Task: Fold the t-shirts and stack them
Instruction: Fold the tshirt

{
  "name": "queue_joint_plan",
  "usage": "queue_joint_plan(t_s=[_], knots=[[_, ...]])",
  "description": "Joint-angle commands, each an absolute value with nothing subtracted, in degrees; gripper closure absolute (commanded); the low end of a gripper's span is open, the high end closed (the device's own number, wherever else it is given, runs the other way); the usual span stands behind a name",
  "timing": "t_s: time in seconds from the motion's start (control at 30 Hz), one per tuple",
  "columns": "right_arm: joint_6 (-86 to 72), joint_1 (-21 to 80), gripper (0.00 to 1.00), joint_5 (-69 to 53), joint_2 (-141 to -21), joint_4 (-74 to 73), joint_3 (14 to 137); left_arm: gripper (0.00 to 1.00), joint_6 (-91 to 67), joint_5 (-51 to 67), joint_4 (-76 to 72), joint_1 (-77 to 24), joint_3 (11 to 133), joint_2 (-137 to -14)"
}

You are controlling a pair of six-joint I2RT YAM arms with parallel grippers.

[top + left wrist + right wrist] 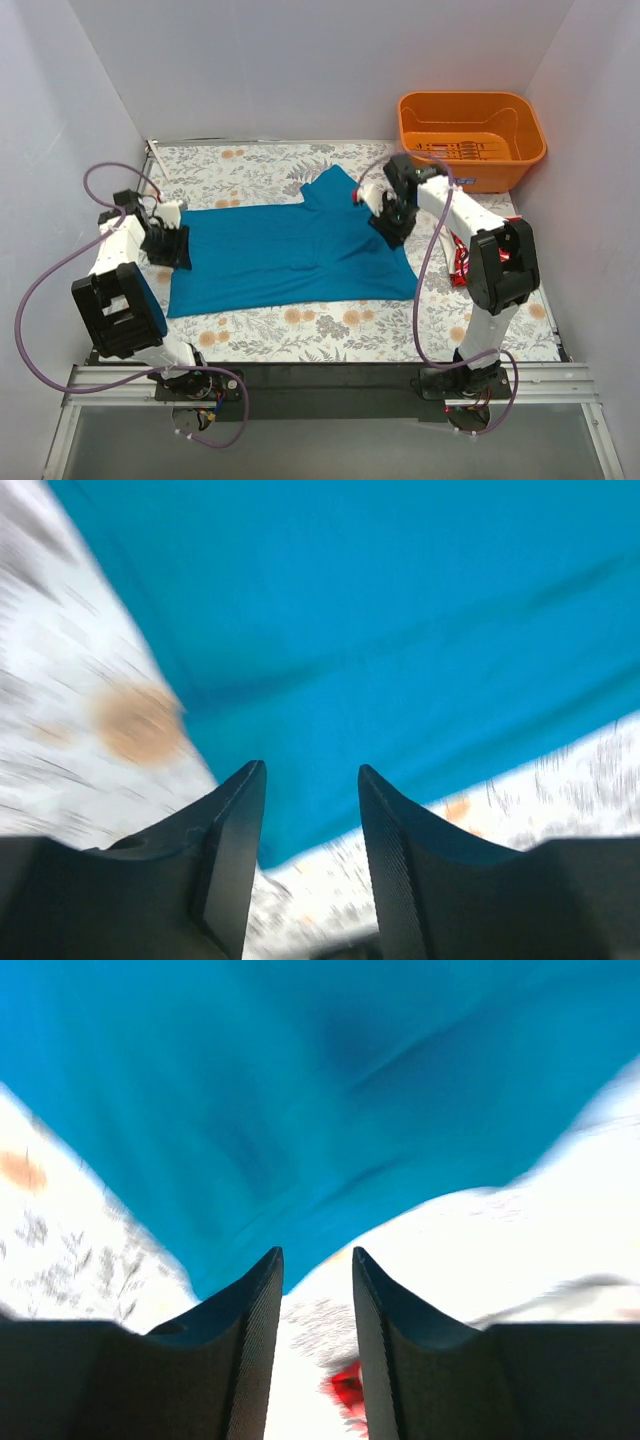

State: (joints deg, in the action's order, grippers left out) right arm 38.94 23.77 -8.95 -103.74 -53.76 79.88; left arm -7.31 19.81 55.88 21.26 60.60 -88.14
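Lying flat on the floral surface [330, 330], the teal-blue t-shirt [290, 255] stretches from one pair of jaws to the other. The left jaws stand parted with nothing between them, just at the shirt's left edge; in the blurred left wrist view, teal cloth fills the space beyond their tips. The right jaws, also parted and empty, hang over the shirt's right edge, with its cloth ahead of them and a scrap of the red t-shirt [347, 1385] showing in their gap. An orange basket [470, 125] sits beyond the right jaws, well apart.
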Motion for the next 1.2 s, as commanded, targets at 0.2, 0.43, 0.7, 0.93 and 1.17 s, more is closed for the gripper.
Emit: queue_joint_plan(t_s=[0.2, 0.43, 0.7, 0.93, 1.17], knots=[[26.65, 20.21, 0.58, -16.35, -125.38, -48.61, 120.64, 0.53, -17.83, 29.26, 42.11, 21.80, 77.68, -96.31], [25.05, 19.87, 0.58, -15.21, -135.43, -38.16, 128.25, 0.52, -24.78, 27.77, 39.73, 21.80, 86.83, -103.88], [21.10, 18.72, 0.48, -15.82, -139.47, -27.42, 125.58, 0.51, -25.49, 28.48, 39.73, 21.80, 85.43, -104.50], [19.51, 18.72, 0.50, -16.17, -142.56, -24.61, 125.86, 0.48, -26.37, 28.30, 39.02, 21.80, 84.81, -105.55], [19.25, 18.90, 0.55, -17.40, -144.14, -22.68, 125.86, 0.45, -26.63, 27.78, 38.50, 21.80, 84.81, -107.14]])
